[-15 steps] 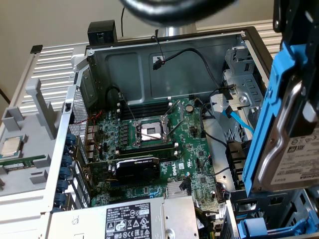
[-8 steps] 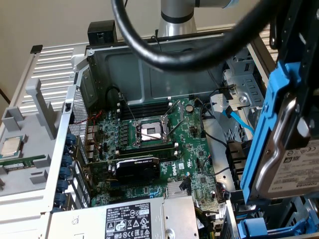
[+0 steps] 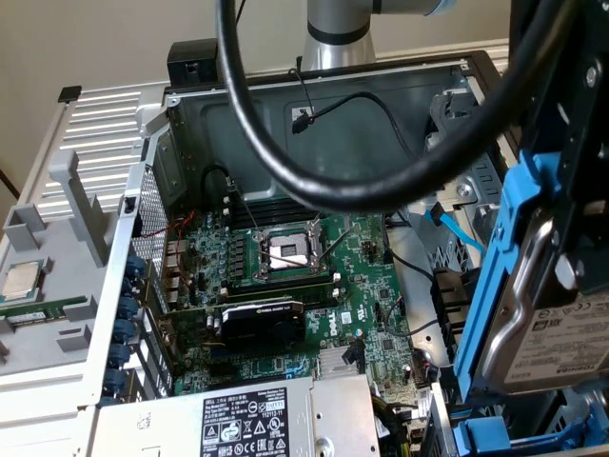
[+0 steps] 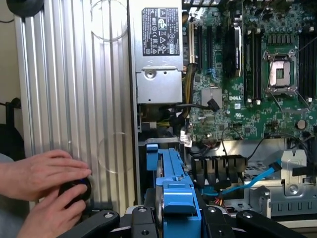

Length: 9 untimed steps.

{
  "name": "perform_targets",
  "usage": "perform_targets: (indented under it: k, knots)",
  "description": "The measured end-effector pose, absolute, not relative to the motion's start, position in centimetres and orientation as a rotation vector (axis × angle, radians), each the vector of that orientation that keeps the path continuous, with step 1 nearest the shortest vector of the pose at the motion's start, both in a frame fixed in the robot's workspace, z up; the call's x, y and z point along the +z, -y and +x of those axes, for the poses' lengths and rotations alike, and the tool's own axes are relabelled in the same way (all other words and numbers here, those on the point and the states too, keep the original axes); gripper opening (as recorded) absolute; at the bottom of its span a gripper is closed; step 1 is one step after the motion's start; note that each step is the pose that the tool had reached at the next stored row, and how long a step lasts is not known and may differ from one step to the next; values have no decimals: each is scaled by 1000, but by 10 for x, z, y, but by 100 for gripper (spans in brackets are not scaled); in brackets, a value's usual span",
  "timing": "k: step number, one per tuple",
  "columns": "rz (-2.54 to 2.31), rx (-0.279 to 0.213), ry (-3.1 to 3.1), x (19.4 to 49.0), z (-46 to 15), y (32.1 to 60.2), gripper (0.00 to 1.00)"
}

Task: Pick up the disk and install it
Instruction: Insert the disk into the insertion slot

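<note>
The disk [image 3: 557,333] is a silver hard drive with a white barcode label, clipped in a blue plastic carrier frame [image 3: 497,286]. It hangs on edge above the open computer case [image 3: 333,78], at the exterior view's right. My gripper [image 3: 576,181] is shut on it from above. In the wrist view the blue carrier [image 4: 173,183] sits between my black fingers [image 4: 141,220], over the case's drive bay area [image 4: 218,166] beside the motherboard [image 4: 237,99].
A grey power supply [image 3: 247,419] sits at the case's near end. The motherboard holds an open CPU socket [image 3: 285,252]. Blue cable [image 4: 247,181] lies near the bay. A thick black cable [image 3: 285,162] loops across the exterior view. A person's hands [image 4: 44,186] rest beside the case.
</note>
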<state>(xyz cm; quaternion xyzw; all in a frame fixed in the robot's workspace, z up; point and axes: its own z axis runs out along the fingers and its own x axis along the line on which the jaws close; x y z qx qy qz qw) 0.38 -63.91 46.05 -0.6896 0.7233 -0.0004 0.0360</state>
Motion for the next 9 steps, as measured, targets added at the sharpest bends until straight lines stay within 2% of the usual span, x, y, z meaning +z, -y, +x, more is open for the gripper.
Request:
perform_targets:
  k: [9]
  knots:
    - [-2131, 1, -2217, 456, 4, 635, 37]
